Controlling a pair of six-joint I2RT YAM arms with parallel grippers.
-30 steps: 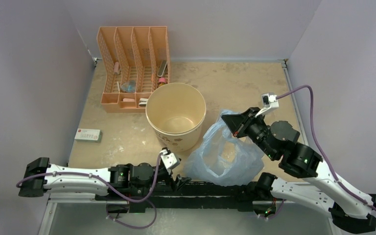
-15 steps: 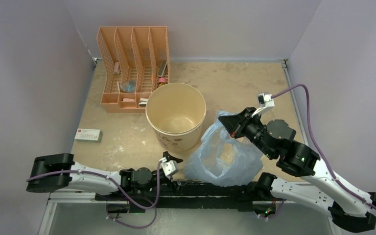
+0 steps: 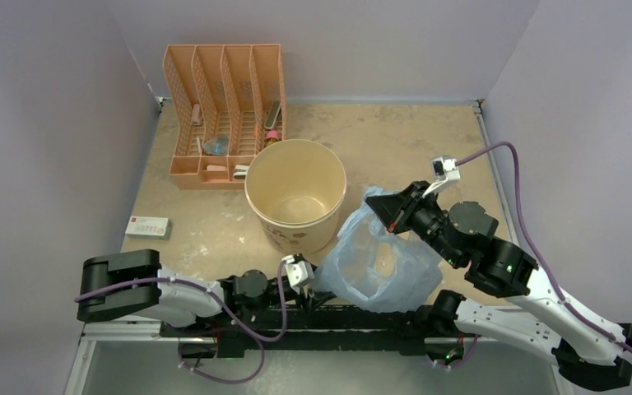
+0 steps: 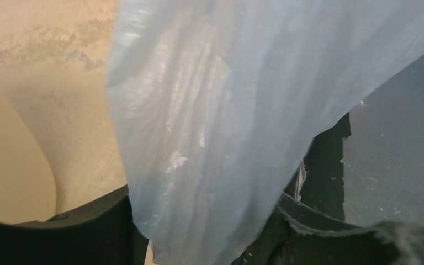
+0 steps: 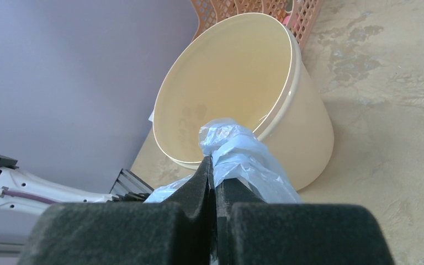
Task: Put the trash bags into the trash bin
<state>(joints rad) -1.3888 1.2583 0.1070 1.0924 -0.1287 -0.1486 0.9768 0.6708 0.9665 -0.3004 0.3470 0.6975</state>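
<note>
Our right gripper [image 5: 212, 165], fully closed, pinches the far top of the limp translucent light-blue film bag [image 3: 372, 265]. The round cream bucket bin [image 3: 295, 239] stands just left of it. Our left gripper [image 4: 210, 243] straddles the bag's near edge, jaws apart.

An orange mesh file organizer [image 3: 224, 115] stands at eleven o'clock on the tan table [image 3: 411, 140]. A small white box [image 3: 147, 226] lies flat at nine o'clock.

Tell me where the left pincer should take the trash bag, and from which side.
The trash bag: grip its loose near-left edge, coming from the left. The right pincer pinches its bunched far end, so the film opposite lies slack and thin.
</note>
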